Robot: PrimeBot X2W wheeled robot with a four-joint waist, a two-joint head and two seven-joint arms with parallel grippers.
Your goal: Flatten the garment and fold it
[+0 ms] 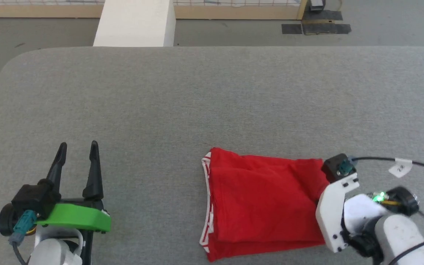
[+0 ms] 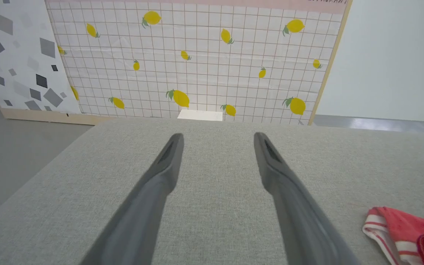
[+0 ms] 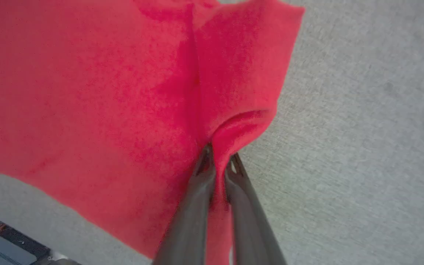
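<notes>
The garment [image 1: 263, 206], a pair of red shorts folded into a rough rectangle with red-and-white striped trim along its left edge, lies on the near right part of the grey fabric-covered counter [image 1: 197, 92]. The right gripper [image 3: 221, 158] is clamped on a pinched ridge of red cloth at the garment's right edge. The left gripper [image 1: 77, 151] rests at the near left, fingers spread, well apart from the shorts.
</notes>
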